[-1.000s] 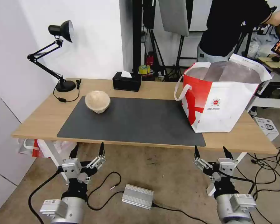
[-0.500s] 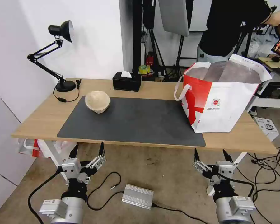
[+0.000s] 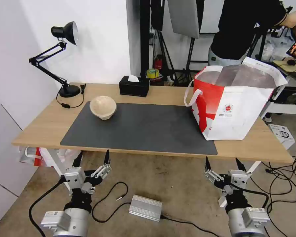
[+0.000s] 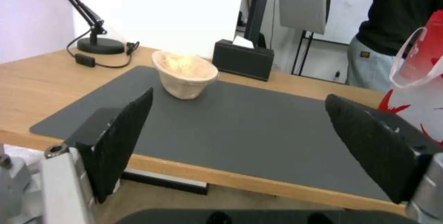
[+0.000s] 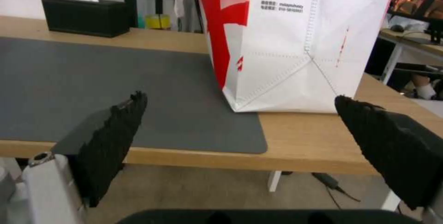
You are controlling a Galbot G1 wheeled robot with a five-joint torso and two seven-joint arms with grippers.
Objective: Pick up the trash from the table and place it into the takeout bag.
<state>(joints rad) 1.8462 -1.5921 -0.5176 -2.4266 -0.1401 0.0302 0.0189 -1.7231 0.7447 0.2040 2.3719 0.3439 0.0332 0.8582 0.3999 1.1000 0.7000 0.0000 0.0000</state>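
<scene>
A beige pulp bowl [image 3: 103,107] [image 4: 185,74], a piece of the trash, sits on the far left corner of the dark grey mat [image 3: 141,128] on the light-wood table [image 3: 42,126]. The white-and-red takeout bag [image 3: 235,105] [image 5: 295,40] stands open at the table's right end, foil lining showing. My left gripper [image 3: 92,160] [image 4: 240,148] is held open in front of the table's front edge, left of centre. My right gripper [image 3: 224,162] [image 5: 240,144] is held open before the front edge on the right, in front of the bag. Both hold nothing.
A black desk lamp [image 3: 64,59] stands at the table's far left and a black tissue box [image 3: 134,86] at the back. A silver box [image 3: 145,207] and cables lie on the floor between my arms. A red-and-white plastic bag [image 3: 36,155] sits under the table's left end.
My right gripper has dropped slightly lower; the left one and the things on the table have stayed put.
</scene>
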